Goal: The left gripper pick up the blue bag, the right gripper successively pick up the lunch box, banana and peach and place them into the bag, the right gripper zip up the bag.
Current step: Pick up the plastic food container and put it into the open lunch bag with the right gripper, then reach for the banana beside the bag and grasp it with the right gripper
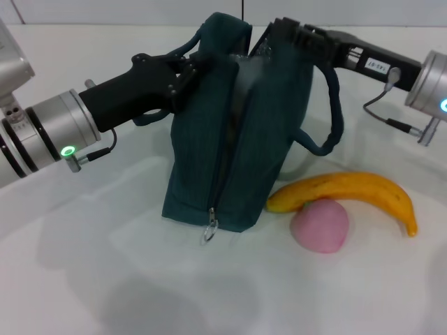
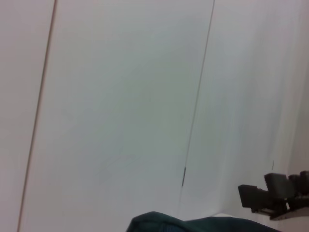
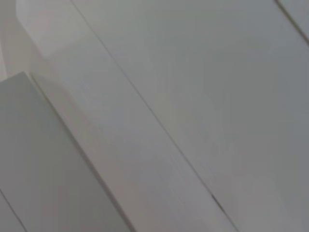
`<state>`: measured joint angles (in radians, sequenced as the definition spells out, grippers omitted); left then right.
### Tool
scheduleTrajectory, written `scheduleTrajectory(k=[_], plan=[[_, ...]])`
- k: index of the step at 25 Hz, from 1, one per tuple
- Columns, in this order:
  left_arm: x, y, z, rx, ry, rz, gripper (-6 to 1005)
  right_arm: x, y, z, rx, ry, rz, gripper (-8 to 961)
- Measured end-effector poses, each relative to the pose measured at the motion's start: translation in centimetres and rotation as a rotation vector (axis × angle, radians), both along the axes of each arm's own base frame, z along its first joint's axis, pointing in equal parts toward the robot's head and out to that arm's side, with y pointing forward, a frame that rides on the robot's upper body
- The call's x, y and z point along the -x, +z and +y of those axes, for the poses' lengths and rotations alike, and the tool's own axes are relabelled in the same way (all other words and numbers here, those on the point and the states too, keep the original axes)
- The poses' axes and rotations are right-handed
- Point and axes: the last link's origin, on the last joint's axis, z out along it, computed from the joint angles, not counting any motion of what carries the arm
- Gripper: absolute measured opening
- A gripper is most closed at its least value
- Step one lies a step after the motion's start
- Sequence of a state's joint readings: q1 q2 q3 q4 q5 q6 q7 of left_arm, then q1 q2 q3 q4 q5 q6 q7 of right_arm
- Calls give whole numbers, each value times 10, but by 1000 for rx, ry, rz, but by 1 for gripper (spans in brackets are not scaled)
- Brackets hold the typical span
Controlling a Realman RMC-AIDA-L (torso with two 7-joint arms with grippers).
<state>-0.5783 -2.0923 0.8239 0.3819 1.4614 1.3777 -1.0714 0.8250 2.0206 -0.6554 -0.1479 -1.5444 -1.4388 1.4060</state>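
Note:
The blue bag (image 1: 230, 139) stands upright in the middle of the white table, its top open and its zipper pull (image 1: 209, 230) hanging low on the front. My left gripper (image 1: 190, 68) is shut on the bag's upper left edge by the handle. My right gripper (image 1: 283, 33) reaches from the right to the bag's top right rim, its fingertips in view there. A pale grey shape (image 1: 242, 87) shows inside the opening; I cannot tell whether it is the lunch box. The banana (image 1: 349, 192) and the pink peach (image 1: 320, 225) lie on the table right of the bag. The bag's top (image 2: 193, 224) and the right gripper (image 2: 273, 193) show in the left wrist view.
A dark strap loop (image 1: 332, 112) of the bag hangs on its right side above the banana. The white table (image 1: 105, 279) stretches in front and to the left. The right wrist view shows only pale wall panels.

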Motion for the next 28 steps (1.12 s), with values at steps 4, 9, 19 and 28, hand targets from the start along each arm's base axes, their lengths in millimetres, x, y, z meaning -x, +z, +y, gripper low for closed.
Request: scheduleTrajectory(k=[4, 9, 19, 28], plan=[[2, 1, 1, -17, 7, 2, 41, -8, 25, -5, -70, 56, 9, 398], [6, 2, -2, -25, 16, 6, 41, -33, 63, -26, -144, 134, -49, 512], [10, 1, -5, -31, 20, 13, 41, -94, 68, -49, 49, 3, -462, 683], [8, 0, -4, -33, 6, 21, 41, -53, 55, -14, 213, -7, -774, 713]])
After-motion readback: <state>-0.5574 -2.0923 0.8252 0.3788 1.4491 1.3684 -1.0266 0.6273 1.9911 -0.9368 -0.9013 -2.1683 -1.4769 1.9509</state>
